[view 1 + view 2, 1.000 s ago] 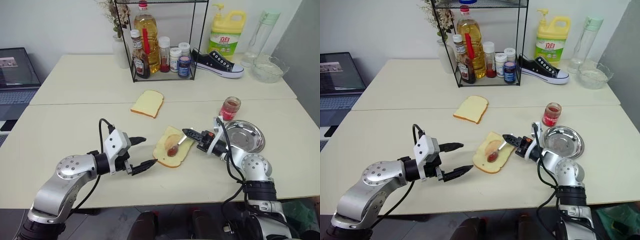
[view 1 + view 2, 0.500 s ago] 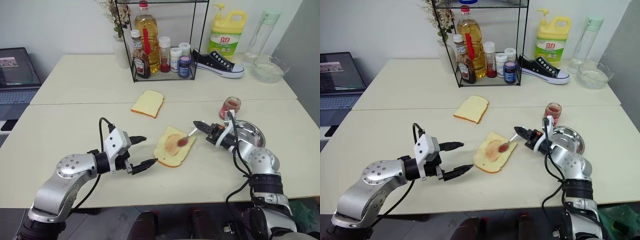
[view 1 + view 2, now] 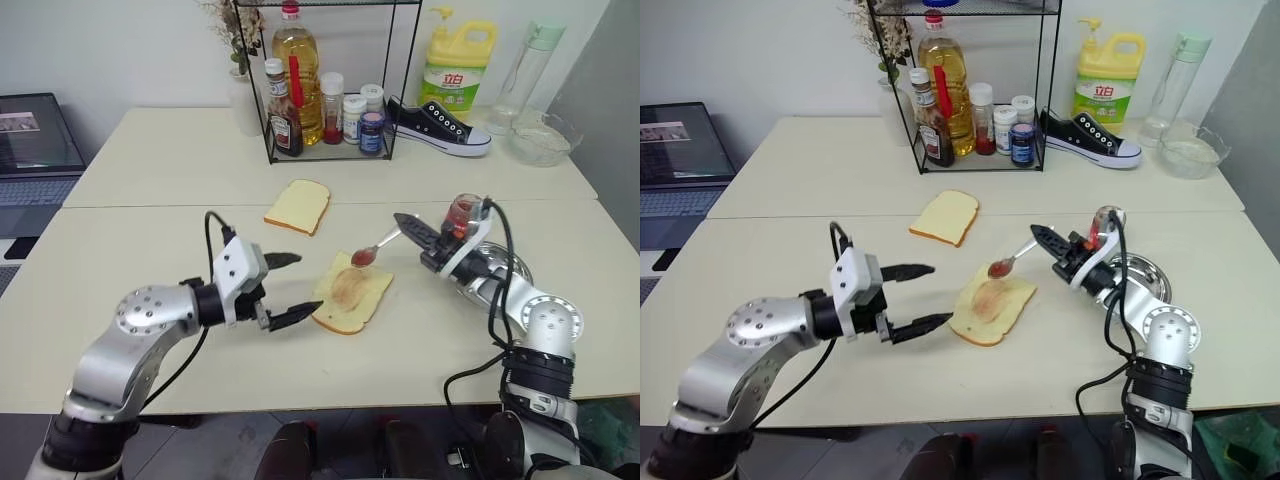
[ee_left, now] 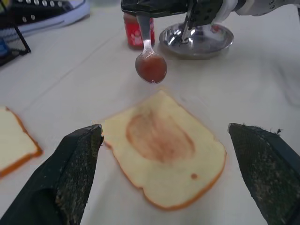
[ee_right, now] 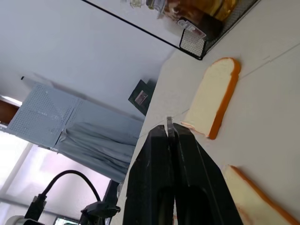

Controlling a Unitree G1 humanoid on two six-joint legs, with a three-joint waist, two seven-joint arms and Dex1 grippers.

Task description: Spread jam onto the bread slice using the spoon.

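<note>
Head camera first: the right gripper (image 3: 404,220) is clamped on the spoon (image 3: 372,250), fingers pressed together on the thin handle, and the spoon hangs in the air with its red-smeared bowl above the far edge of the bread slice (image 3: 352,296), clear of it. The slice lies flat on the table (image 3: 150,240) with a brownish-red smear across its middle. The left gripper (image 3: 290,288) hovers above the table, just beside the slice's left edge, fingers spread wide apart and holding nothing. The jam jar (image 3: 463,214) stands behind the right gripper, next to the steel dish (image 3: 1138,275). A smaller clean slice (image 3: 297,206) lies further back, well apart from the smeared one. At the back, a wire rack (image 3: 325,90) of bottles, a black shoe (image 3: 438,127), a yellow detergent jug (image 3: 455,65), a glass bowl (image 3: 543,137), and a laptop (image 3: 32,150) off to the left.

Left wrist view now: the two black fingers (image 4: 75,173) stand far apart on either side of the bread slice (image 4: 164,154), touching nothing. Smear plain on the slice's face, plus one small brown dot near the crust. The spoon (image 4: 150,63) floats above it, bowl coated in jam, with the jam jar (image 4: 133,32) and dish (image 4: 197,40) behind it and the shoe (image 4: 37,14) in the corner.

Right wrist view: the fingers (image 5: 159,187) are shut tight with the spoon's handle (image 5: 169,125) poking out between their tips. Past them, the clean slice (image 5: 213,96) lies on the table, the rack's foot (image 5: 192,40) is beyond it, and a corner of the bread slice (image 5: 253,199) shows near the fingers.
</note>
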